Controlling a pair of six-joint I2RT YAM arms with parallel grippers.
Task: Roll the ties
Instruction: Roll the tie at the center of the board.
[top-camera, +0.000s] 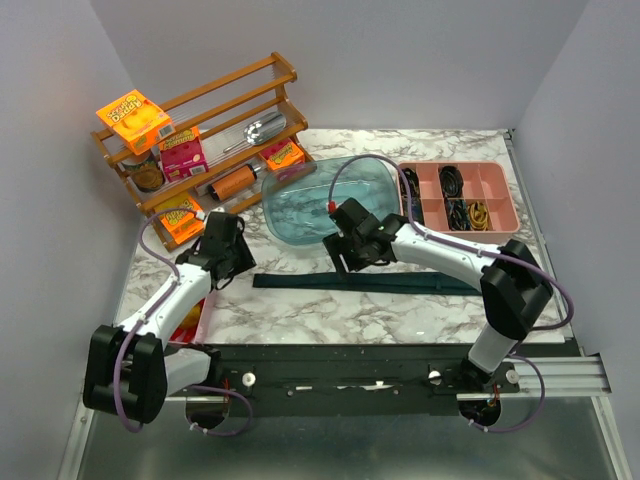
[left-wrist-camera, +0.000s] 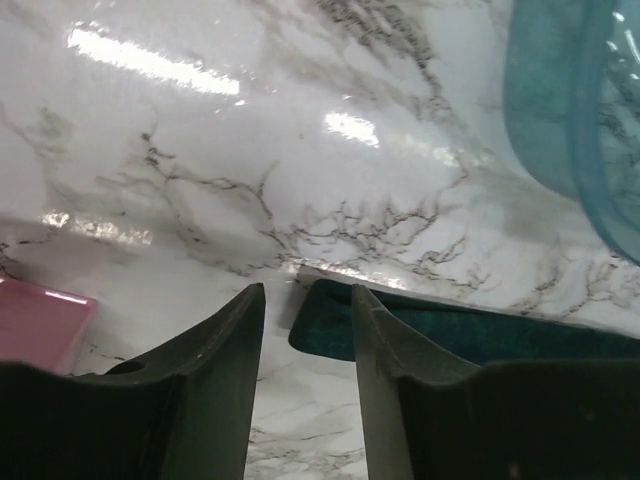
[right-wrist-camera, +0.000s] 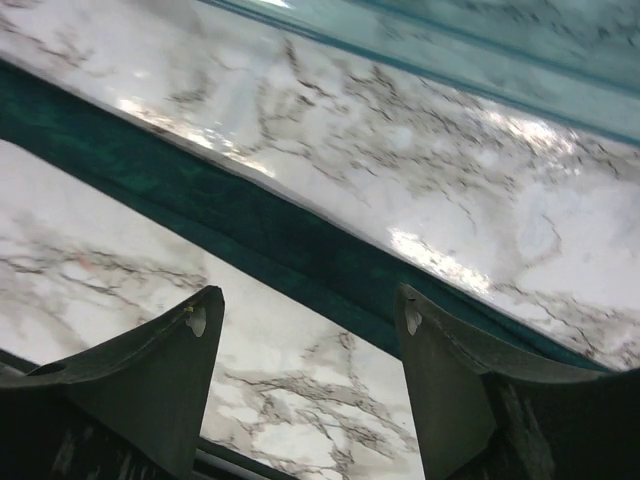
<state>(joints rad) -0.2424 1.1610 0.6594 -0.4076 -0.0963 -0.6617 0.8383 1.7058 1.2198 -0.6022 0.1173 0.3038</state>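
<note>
The dark teal tie (top-camera: 420, 284) lies flat and stretched out along the marble table, in front of the blue tub (top-camera: 295, 210). My left gripper (top-camera: 232, 262) hovers at the tie's left end. In the left wrist view the left gripper (left-wrist-camera: 306, 290) is open with nothing between its fingers, and the tie's end (left-wrist-camera: 330, 322) lies just ahead, partly behind the right-hand finger (left-wrist-camera: 375, 350). My right gripper (top-camera: 345, 255) sits over the tie left of its middle. In the right wrist view the right gripper (right-wrist-camera: 307, 300) is wide open above the table, with the tie (right-wrist-camera: 250, 220) running diagonally just beyond the fingertips.
A wooden rack (top-camera: 190, 140) with boxes and jars stands at the back left. A pink divided tray (top-camera: 495, 185) of cables sits at the back right. A pink container (top-camera: 192, 322) lies by the left arm, and its corner (left-wrist-camera: 40, 320) shows in the left wrist view.
</note>
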